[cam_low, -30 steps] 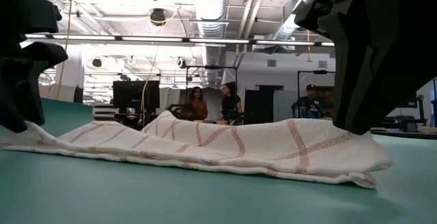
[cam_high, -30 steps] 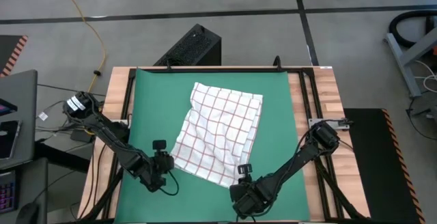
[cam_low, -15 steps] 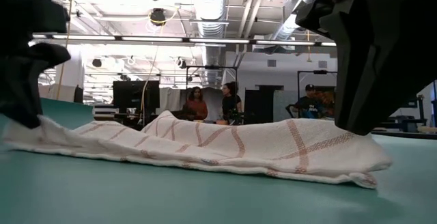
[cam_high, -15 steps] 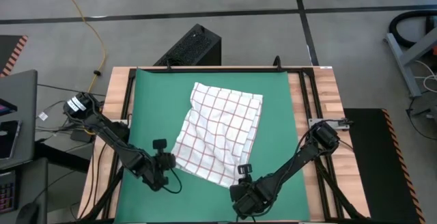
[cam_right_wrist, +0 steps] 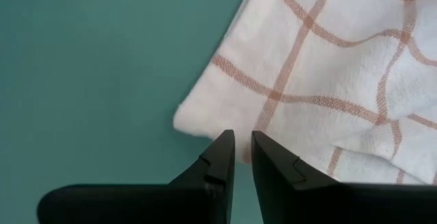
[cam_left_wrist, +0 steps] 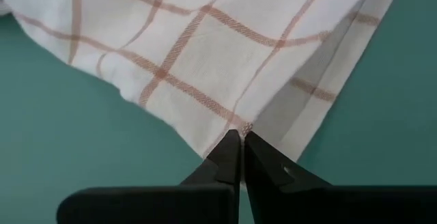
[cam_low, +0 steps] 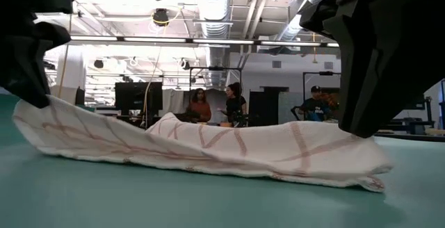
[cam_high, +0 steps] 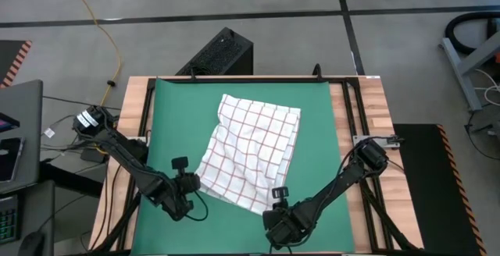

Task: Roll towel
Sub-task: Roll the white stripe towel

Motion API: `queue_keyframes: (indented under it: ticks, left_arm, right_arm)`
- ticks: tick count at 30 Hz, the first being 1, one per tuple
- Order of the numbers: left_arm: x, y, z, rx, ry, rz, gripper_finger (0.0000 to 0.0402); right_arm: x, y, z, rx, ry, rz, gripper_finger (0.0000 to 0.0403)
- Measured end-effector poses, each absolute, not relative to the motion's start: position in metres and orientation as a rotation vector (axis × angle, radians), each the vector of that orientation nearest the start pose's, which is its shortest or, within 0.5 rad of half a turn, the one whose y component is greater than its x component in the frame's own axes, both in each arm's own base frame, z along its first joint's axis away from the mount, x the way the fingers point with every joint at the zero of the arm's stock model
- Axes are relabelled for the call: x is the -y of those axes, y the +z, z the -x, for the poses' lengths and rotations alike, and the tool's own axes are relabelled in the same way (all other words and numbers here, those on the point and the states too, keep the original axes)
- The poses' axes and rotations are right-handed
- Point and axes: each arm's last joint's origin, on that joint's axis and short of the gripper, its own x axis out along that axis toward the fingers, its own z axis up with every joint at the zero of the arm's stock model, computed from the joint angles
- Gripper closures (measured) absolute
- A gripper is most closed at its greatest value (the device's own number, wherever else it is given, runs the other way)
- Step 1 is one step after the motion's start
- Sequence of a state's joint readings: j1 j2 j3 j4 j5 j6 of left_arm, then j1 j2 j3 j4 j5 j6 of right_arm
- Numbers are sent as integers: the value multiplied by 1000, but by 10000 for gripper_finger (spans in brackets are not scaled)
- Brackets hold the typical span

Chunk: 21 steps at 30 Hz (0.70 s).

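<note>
The towel, white with a red grid, lies rumpled on the green mat, slanting from the far middle toward the near edge. My left gripper is shut on its near-left corner, which stands raised off the mat in the low view. My right gripper is at the towel's near-right corner, its fingers closed down to a narrow gap with the cloth below them. The rest of the towel rests on the mat in soft folds. My left gripper pinches the very tip of the towel's near-left corner between its two fingers. It comes slanting down from the table's near left. That corner is lifted clear of the mat and casts a shadow; the cloth behind it slopes down to the mat. My right gripper is over the towel's edge close to its near-right corner, slanting down from the near right. The cloth there lies on the mat.
Bare green mat lies left and right of the towel. Wooden table strips and black rails flank the mat. A black box stands beyond the far edge. People sit far off in the room.
My left gripper has taken hold of the towel's near-left corner and risen a little. That corner, flat on the mat a second ago, now stands lifted clear, while the middle and right of the towel stay where they were.
</note>
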State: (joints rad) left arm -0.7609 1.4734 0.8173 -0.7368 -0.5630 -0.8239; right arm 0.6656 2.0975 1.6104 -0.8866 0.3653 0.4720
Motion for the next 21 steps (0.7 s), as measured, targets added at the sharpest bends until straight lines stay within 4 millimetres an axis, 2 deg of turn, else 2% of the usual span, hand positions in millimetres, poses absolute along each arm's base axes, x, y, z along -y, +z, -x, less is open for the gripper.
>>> queue_keyframes:
  ticks: [10, 15, 21]
  left_arm:
    - [158, 174, -184, -988, 317, -95, 401]
    - [157, 174, -187, -976, 309, -89, 401]
    - [156, 174, -186, -985, 312, -96, 401]
  right_arm:
    - [-249, 177, -335, -1187, -30, 268, 330]
    - [-251, 183, -341, -1121, -5, 345, 330]
    - [-249, 179, -341, -1144, -16, 275, 330]
